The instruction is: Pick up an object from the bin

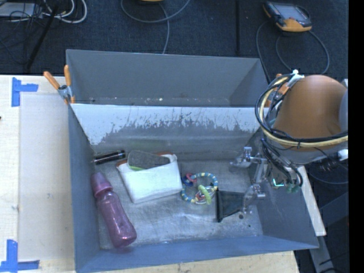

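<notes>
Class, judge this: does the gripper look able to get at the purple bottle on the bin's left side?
Probably yes. The purple bottle lies uncovered, apart from other things. The gripper is at the bin's right, so it must cross over the white block and ring toy.

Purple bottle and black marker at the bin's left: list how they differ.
Colour: the purple bottle is pinkish purple, the black marker glossy black. Size: the bottle is far thicker and longer than the marker. Pose: the bottle runs front to back along the left wall, the marker lies nearly crosswise behind it. Both lie flat on the floor of the bin, on its left side.
</notes>
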Controlling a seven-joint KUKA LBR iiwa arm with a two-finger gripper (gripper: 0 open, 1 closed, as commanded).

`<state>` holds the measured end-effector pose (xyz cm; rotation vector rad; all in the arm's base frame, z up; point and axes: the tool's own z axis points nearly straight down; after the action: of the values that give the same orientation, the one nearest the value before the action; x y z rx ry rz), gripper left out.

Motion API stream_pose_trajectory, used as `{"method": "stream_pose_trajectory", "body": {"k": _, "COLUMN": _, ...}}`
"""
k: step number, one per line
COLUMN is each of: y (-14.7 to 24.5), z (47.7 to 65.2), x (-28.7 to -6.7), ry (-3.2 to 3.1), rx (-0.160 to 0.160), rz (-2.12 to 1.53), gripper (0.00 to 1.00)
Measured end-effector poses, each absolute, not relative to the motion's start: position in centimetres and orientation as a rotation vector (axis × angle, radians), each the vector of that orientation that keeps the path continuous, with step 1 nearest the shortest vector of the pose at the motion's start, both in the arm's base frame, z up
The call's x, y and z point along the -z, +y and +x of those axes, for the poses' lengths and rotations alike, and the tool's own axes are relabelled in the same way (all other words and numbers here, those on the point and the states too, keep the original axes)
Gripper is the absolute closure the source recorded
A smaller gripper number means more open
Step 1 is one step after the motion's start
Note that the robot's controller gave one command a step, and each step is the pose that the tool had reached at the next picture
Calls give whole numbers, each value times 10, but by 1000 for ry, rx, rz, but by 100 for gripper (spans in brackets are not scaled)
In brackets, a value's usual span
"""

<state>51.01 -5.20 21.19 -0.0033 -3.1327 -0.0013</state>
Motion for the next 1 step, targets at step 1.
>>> {"method": "stream_pose_trajectory", "body": {"k": 1, "y": -52, "z": 512, "x": -215, "ry": -3140, "rx": 0, "rz": 0, "gripper": 0}}
